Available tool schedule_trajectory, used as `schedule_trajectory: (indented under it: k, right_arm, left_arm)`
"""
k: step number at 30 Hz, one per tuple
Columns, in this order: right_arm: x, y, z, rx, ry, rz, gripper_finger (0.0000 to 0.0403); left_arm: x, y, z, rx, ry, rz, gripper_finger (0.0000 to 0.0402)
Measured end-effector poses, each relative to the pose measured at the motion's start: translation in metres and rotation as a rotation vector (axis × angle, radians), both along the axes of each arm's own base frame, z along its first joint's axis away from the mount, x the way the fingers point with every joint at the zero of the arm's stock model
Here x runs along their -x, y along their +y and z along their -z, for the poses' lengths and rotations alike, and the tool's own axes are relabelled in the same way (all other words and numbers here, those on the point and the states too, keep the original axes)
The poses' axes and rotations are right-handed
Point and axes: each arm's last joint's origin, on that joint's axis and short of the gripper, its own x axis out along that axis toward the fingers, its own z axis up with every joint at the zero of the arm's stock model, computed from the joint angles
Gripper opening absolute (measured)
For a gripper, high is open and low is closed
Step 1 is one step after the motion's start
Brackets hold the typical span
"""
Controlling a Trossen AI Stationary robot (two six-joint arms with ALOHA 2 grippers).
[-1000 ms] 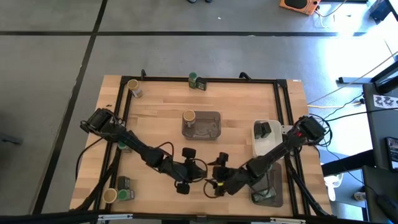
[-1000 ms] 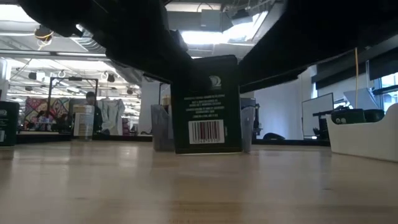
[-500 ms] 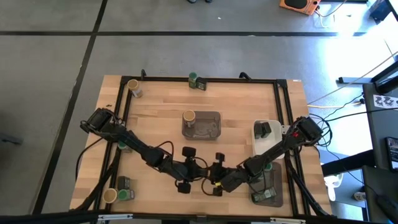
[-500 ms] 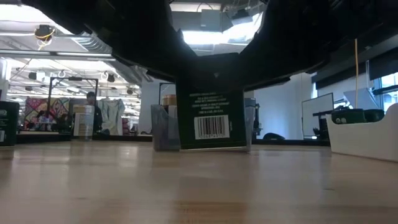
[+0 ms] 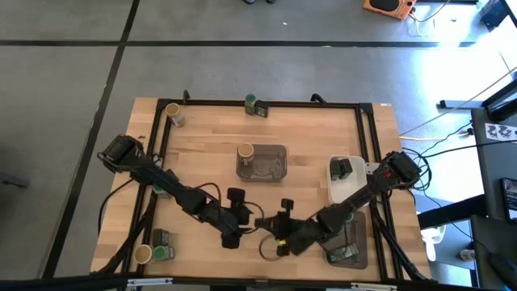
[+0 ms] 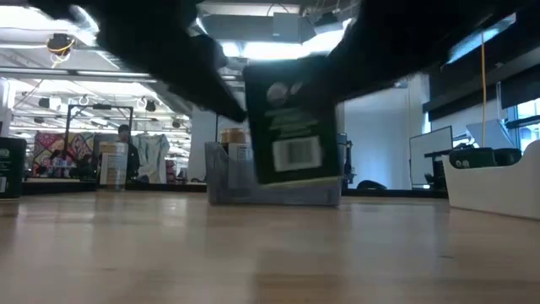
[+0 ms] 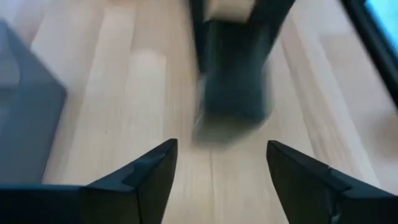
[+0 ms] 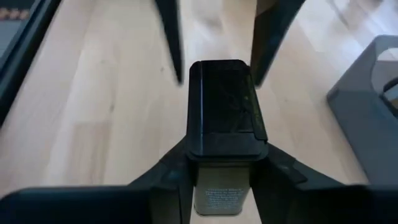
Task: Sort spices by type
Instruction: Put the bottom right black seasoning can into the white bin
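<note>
The right gripper (image 8: 222,163) clamps 1 dark spice tin (image 8: 224,106) at the table's (image 5: 202,158) 6 o'clock edge, lifted and tilted. At its 9 o'clock, the left gripper (image 7: 217,163) gapes wide, holding nothing.

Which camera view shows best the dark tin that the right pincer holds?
The right wrist view: the dark tin fills the middle, clamped by the right pincer. The low view shows its barcode side, lifted and tilted. The left wrist view shows it blurred. In the high view the arms mostly hide it.
</note>
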Motion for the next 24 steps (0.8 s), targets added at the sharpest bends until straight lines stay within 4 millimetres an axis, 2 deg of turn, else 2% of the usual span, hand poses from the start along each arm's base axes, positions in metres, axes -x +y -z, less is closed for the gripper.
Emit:
schedule_trajectory:
  k: [4, 8, 13, 17, 24]
  right_arm:
    - [0.009, 0.002, -0.022, 0.113, 0.036, 0.079, 0.0120]
    - [0.024, -0.005, -0.048, 0.171, 0.062, 0.186, 0.0120]
    - [0.059, -0.019, -0.074, 0.180, 0.080, 0.329, 0.0120]
    - [0.089, -0.032, -0.089, 0.180, 0.069, 0.465, 0.0120]
    - [0.131, -0.046, -0.100, 0.171, 0.080, 0.666, 0.0120]
  left_arm:
    - [0.016, -0.004, -0.009, -0.019, 0.031, -0.076, 0.0241]
    - [0.028, -0.008, 0.000, -0.054, 0.055, -0.129, 0.0237]
    - [0.038, -0.009, 0.012, -0.049, 0.076, -0.162, 0.0237]
    - [0.039, -0.006, 0.015, -0.058, 0.059, -0.202, 0.0237]
    - [0.039, -0.006, 0.015, -0.064, 0.051, -0.210, 0.0237]
